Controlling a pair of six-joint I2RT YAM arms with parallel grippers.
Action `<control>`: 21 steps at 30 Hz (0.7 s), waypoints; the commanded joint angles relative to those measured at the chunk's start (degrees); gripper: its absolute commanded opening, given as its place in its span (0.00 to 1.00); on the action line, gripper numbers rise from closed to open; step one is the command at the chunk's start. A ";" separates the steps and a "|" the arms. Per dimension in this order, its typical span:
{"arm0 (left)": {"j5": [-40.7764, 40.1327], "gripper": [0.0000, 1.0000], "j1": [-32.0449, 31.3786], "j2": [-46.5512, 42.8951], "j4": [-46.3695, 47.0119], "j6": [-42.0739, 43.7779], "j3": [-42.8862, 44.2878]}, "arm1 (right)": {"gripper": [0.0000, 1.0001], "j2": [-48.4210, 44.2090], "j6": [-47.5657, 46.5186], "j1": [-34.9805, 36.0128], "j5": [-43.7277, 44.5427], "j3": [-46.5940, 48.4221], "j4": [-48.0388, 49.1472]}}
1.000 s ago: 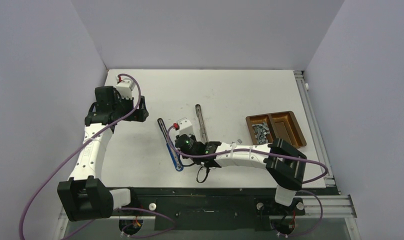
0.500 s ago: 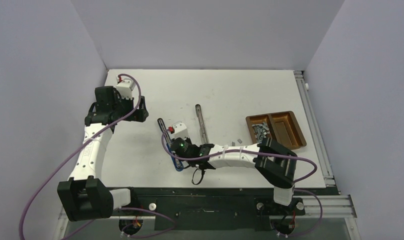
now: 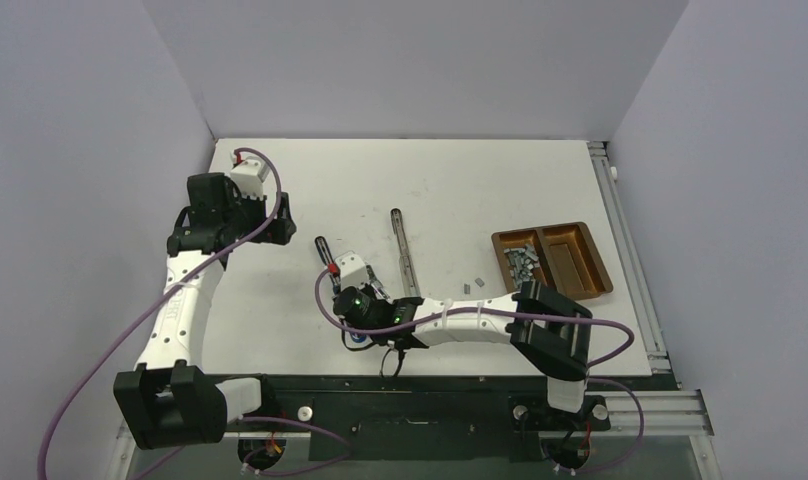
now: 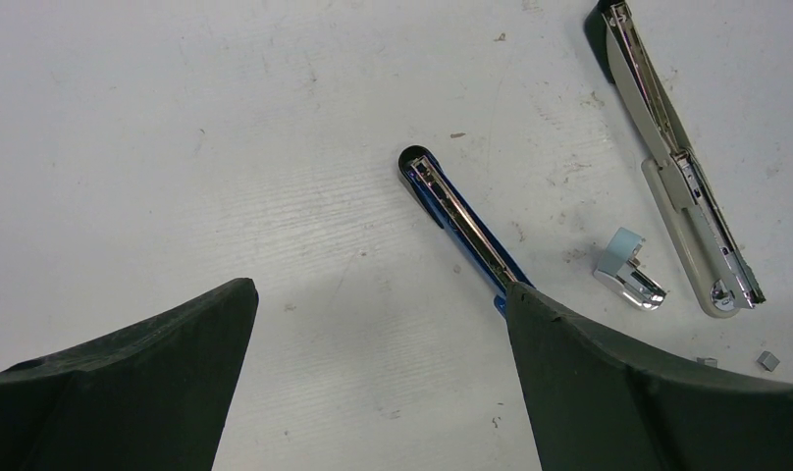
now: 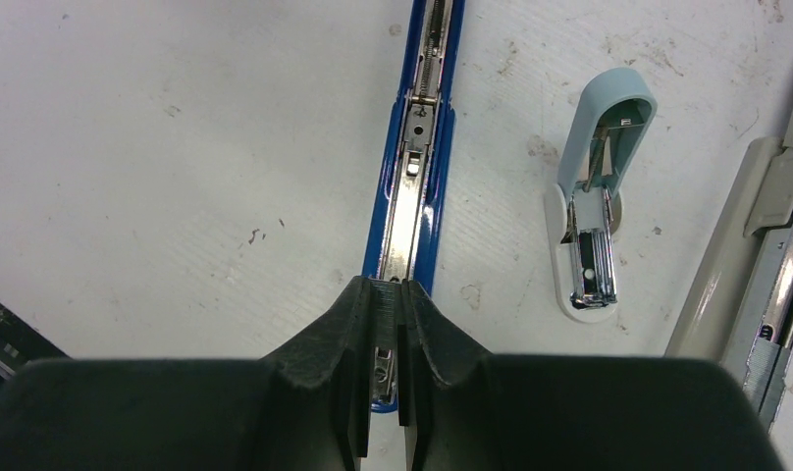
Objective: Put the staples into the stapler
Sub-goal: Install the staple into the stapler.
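The blue stapler (image 3: 325,252) lies flat and open on the table, its metal channel facing up (image 5: 417,177). My right gripper (image 5: 402,287) hovers over the stapler's near end (image 3: 357,325). It is shut on a ribbed grey staple strip (image 5: 383,306), held just above the channel. More staples (image 3: 520,262) fill the left half of a brown tray (image 3: 580,262). My left gripper (image 4: 381,287) is open and empty. It hangs above the table at the far left (image 3: 280,222), apart from the stapler (image 4: 461,226).
A grey stapler (image 3: 404,248) lies open to the right of the blue one (image 4: 677,167). A small pale blue-green mini stapler (image 5: 594,196) lies between them. Two loose staples (image 3: 474,286) lie on the table left of the tray.
My right gripper has moved left and towards the near edge along the blue stapler, and is now over its near end. The left arm has barely moved.
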 commanded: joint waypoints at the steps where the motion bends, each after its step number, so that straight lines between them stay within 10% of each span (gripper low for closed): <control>1: 0.18 0.96 0.39 -2.24 0.27 -0.67 0.51 | 0.09 0.06 0.26 0.76 2.09 1.36 2.50; 21: 0.17 0.96 0.39 -1.17 -0.18 -0.55 1.73 | 0.09 1.91 0.19 -0.29 -0.26 1.18 2.76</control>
